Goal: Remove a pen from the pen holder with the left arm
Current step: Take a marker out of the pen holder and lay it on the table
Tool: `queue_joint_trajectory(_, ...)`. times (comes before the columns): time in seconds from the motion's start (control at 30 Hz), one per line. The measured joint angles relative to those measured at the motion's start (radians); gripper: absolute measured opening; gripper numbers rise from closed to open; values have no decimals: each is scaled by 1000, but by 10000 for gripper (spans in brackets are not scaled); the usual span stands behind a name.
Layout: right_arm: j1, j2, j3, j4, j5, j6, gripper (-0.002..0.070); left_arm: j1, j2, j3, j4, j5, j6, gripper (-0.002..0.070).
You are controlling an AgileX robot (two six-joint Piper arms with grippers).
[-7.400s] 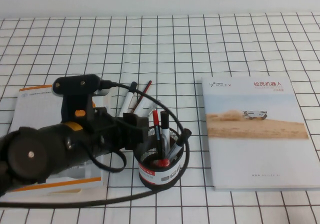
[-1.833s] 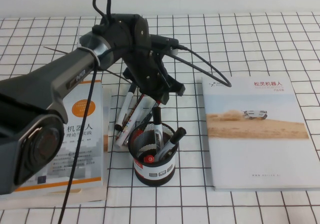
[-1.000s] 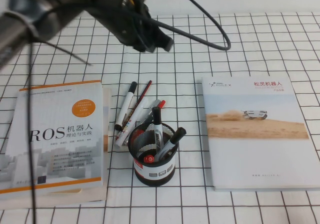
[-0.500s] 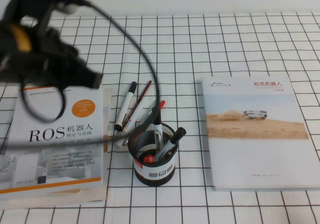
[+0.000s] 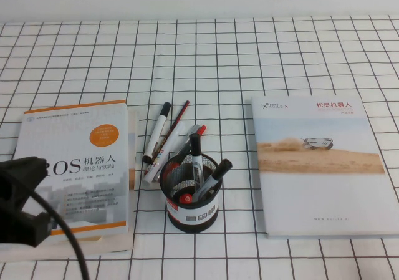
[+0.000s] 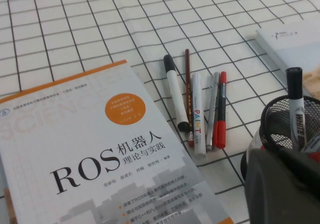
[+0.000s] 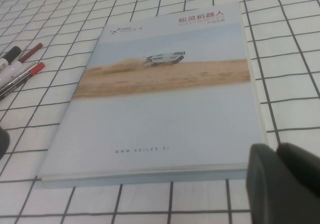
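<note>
As pens (image 5: pixel 156 133) lie on the table (image 5: pixel 249 43) beside the pen holder (image 5: pixel 193 199), which holds others, the closed, empty left gripper (image 6: pixel 287 181) hangs over the book (image 5: pixel 75 168), the right gripper (image 7: pixel 285 184) by the booklet (image 5: pixel 318 168): removal looks done.

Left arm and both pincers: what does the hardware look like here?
The left arm, at the high view's lower-left corner, is a matte black, rounded body trailing a thick black cable. The left pincer, near the pen holder, and right pincer, by the booklet, show only plain black edges, unmarked.
</note>
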State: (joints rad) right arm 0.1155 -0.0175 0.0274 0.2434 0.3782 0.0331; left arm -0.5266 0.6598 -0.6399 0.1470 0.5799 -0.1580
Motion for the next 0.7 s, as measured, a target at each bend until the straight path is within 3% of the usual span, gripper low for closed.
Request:
queue_joint_trajectory(0.2,0,0,0,0,0,0,-12,0,-39,16,11,-11,-2,0)
queue_joint_trajectory(0.5,0,0,0,0,0,0,-12,4,-52,88,88,-174,-29,0)
queue_joint_trajectory(0.6,0,0,0,0,0,0,-12,53,-109,136,64,-216,-21,0)
queue_joint_trajectory(0.7,0,0,0,0,0,0,-12,152,-208,201,-22,-270,61,0)
